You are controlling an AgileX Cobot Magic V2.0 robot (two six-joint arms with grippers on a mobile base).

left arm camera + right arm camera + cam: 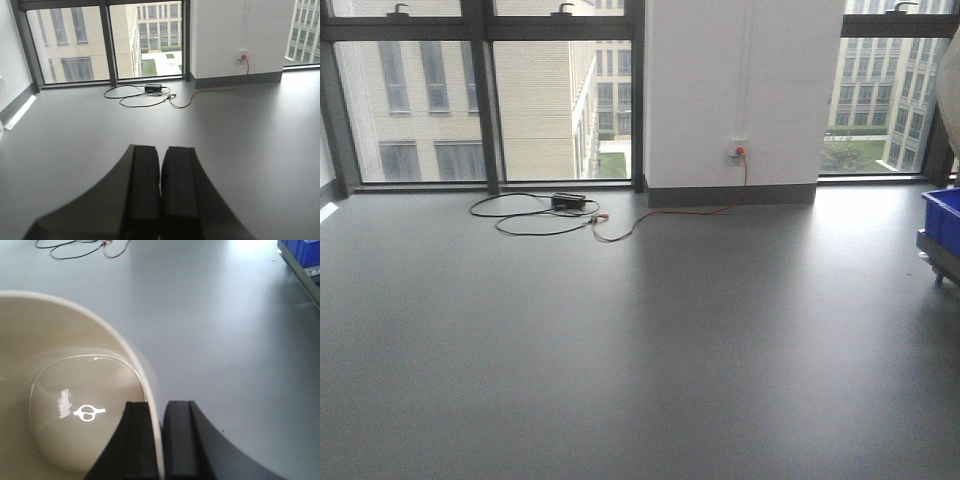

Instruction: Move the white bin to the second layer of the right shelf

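Observation:
The white bin (60, 390) fills the left of the right wrist view, seen from above, cream and glossy with a rounded base. My right gripper (161, 440) is shut on the bin's rim, one finger inside the wall and one outside, and holds it above the grey floor. A pale blurred shape (950, 90) at the right edge of the front view may be the bin's wall. My left gripper (161, 190) is shut and empty over the floor. The right shelf with rollers is partly in view.
A blue crate (942, 218) sits on the shelf at the far right; it also shows in the right wrist view (300, 250). Black and red cables (535, 212) lie on the floor by the windows. A white pillar (740, 90) has a wall socket.

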